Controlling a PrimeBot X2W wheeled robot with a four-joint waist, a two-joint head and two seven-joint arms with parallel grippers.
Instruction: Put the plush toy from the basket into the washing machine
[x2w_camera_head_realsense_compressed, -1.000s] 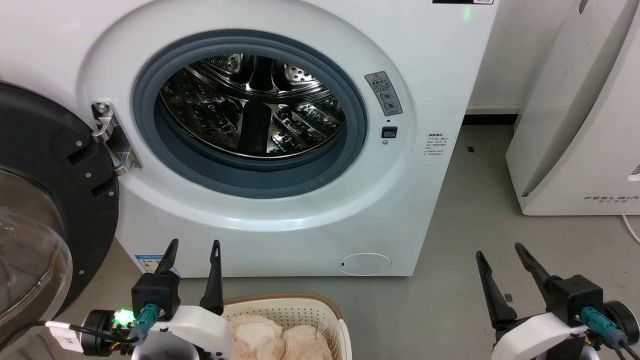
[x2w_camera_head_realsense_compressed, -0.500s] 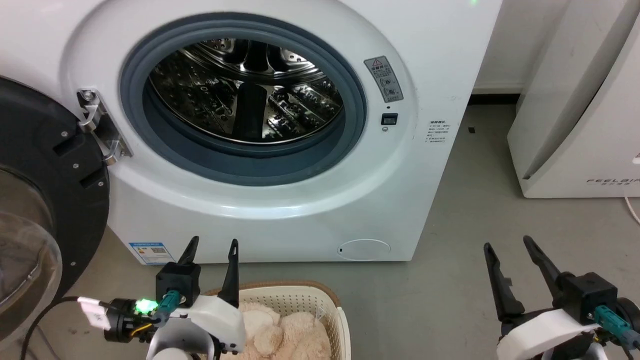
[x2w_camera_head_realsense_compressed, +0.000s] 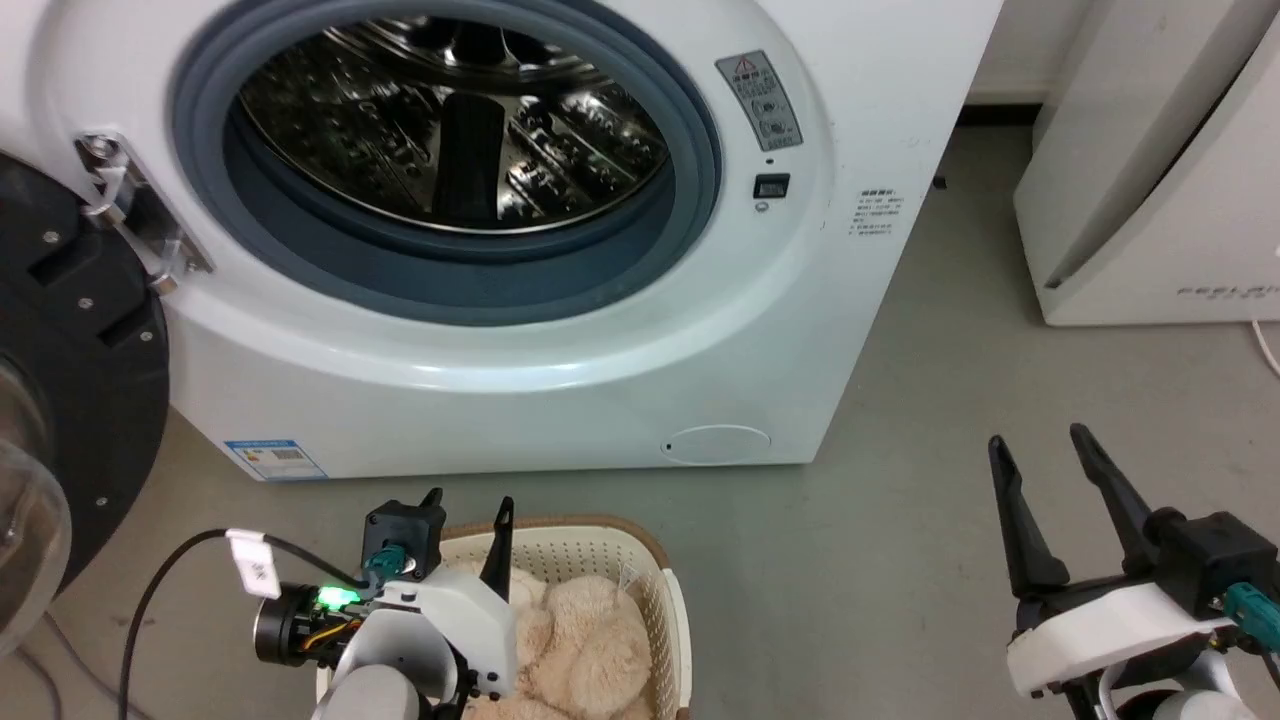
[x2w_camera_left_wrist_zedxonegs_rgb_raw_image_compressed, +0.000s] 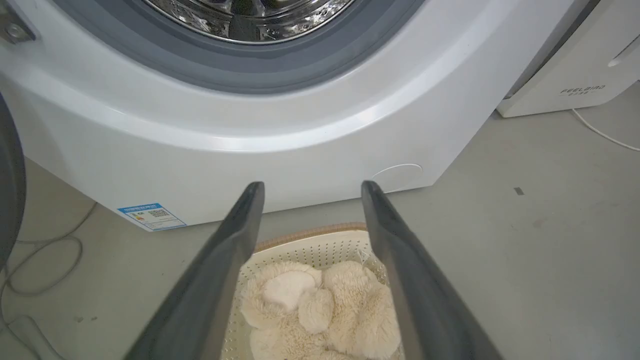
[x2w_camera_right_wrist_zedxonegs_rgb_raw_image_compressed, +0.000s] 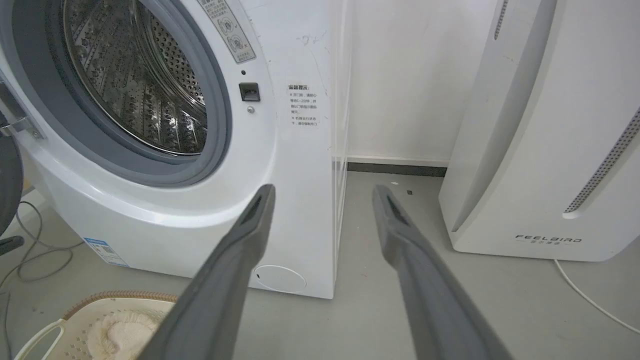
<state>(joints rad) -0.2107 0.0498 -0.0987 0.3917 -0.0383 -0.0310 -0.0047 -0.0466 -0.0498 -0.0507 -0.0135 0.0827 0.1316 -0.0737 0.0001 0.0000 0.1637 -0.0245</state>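
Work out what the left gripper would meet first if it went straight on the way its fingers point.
Probably the washing machine, its white lower front panel, which the open left gripper frames between its fingertips. The basket and plush toy lie lower, likely under that line; depth is unclear.

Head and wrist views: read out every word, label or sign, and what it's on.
"FEELBIRD": on the white appliance.
Warning sticker, washer front: triangle sign, print too small.
Chinese notice, washer front: too small.
Blue label, washer base: too small.
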